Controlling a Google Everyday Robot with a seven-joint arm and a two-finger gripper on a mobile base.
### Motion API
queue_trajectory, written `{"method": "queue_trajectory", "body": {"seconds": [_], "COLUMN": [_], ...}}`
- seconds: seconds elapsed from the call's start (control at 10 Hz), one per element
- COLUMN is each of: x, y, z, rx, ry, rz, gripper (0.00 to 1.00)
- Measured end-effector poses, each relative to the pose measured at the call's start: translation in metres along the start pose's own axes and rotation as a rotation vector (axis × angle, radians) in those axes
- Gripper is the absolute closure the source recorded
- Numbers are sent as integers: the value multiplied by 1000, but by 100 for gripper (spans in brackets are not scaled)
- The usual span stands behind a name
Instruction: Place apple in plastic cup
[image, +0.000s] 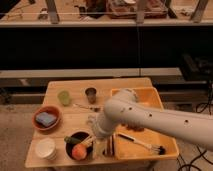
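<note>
The apple (78, 151), orange-red and round, lies in a dark bowl (70, 149) at the table's front left. The plastic cup (63, 97), light green, stands upright at the back left of the table. My gripper (103, 147) hangs fingers-down just to the right of the bowl and apple, well above the table's front edge. It is open, with nothing between its fingers. The white arm reaches in from the right and hides part of the table's middle.
A dark cup (90, 94) stands right of the green one. A white paper cup (46, 148) sits at the front left corner, and a reddish bowl (36, 123) with a blue sponge is behind it. A yellow bin (150, 97) holding a brush (145, 143) fills the right side.
</note>
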Motion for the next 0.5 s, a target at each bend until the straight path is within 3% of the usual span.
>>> {"method": "queue_trajectory", "body": {"seconds": [0.2, 0.5], "x": [-13, -18], "y": [14, 30], "z": [31, 55], "rx": [-64, -106], "ry": [-19, -33], "rz": [-25, -33], "gripper": [20, 20]}}
